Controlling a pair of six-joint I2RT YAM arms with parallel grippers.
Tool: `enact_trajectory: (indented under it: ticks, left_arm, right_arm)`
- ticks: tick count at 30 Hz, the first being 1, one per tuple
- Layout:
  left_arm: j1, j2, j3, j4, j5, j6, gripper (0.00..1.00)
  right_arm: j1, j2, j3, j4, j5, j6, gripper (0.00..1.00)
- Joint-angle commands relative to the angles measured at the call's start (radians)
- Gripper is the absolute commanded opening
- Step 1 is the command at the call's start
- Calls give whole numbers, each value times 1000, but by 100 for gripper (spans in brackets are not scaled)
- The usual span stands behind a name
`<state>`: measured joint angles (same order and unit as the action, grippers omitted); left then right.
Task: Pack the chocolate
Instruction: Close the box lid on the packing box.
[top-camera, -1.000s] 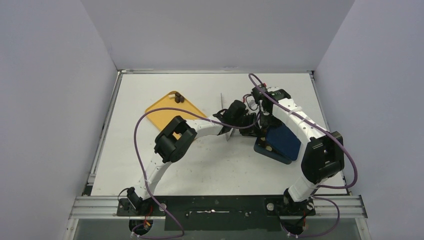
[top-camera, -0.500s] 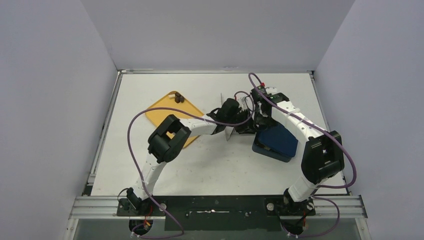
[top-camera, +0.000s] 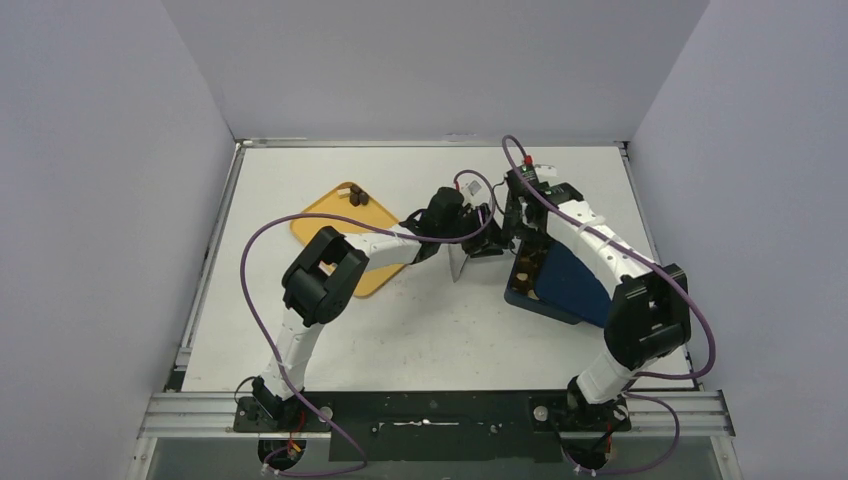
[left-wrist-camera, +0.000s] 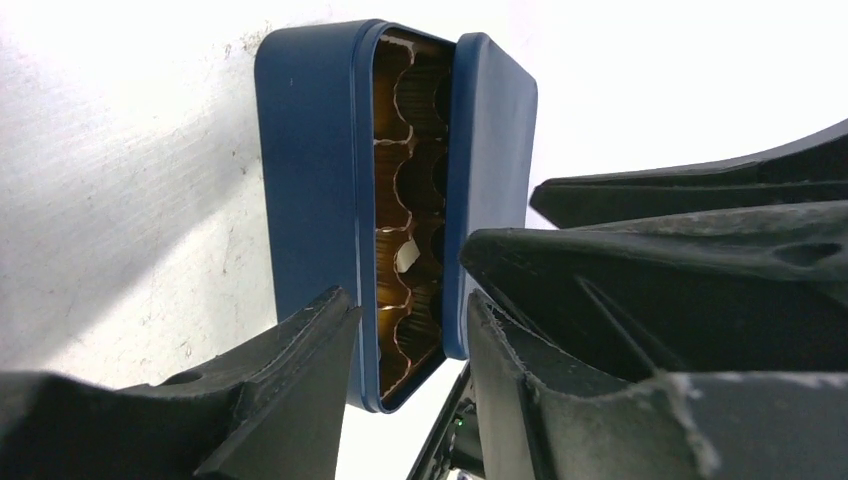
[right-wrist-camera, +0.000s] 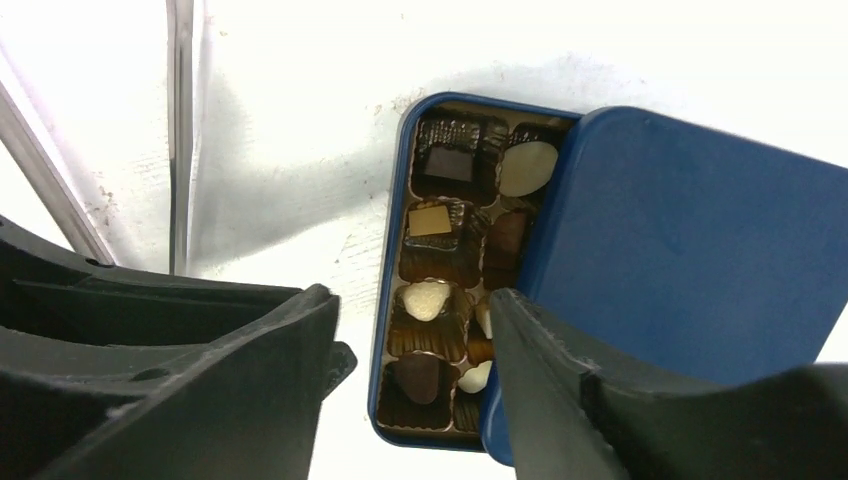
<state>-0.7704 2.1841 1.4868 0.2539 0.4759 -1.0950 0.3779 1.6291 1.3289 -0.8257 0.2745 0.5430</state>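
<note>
Chocolate (right-wrist-camera: 425, 298): four pieces show plainly in the left column of the box's paper cups, and more are half-hidden in a second column. Two dark pieces (top-camera: 357, 196) sit at the tray's far corner.
Box (right-wrist-camera: 388, 260): one, blue, on the table (top-camera: 420, 330).
Lid (right-wrist-camera: 700, 240): one, slid aside, covering most of the box.
Tray (top-camera: 325, 218): one, orange.
Tongs (right-wrist-camera: 181, 120): one pair, between tray and box.
Left gripper (left-wrist-camera: 405, 310): jaws parted, empty, facing the box's opening.
Right gripper (right-wrist-camera: 410, 305): jaws spread wide above the uncovered cups, gripping nothing.

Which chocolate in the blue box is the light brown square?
The flat square piece between the dark square and the cream round one, in the uncovered column.
</note>
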Motion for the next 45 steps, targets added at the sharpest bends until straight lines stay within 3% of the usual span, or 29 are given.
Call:
enact_trajectory:
  ticks: [1,4,8,10,17,22,27,37,45]
  left_arm:
    - [1,-38,45,80,-9,42,44]
    - [-1,-20,64,81,-10,55,45]
    - [-6,1,94,69,8,72,47]
    - [-8,4,103,59,8,82,50]
    - [-18,19,140,-2,0,129,55]
    - [-24,39,176,-80,-26,182,56]
    - [-28,63,182,-90,-31,193,56]
    - [-38,94,188,-44,9,172,58]
    - [-46,130,198,15,40,133,59]
  right_arm:
    - [-103,-105,16,22,-28,-4,63]
    - [-212,-186,-58,98,-65,-1,73]
    - [-330,-287,-135,172,-87,26,95]
    - [-389,-326,-166,197,-92,43,100]
    - [-561,-406,-256,266,-105,81,100]
    - [-733,-420,-321,304,-292,61,100]
    - [-832,-415,-393,345,-384,57,100]
    - [-907,-378,-488,445,-561,20,98]
    - [-913,-376,-525,445,-559,-18,100]
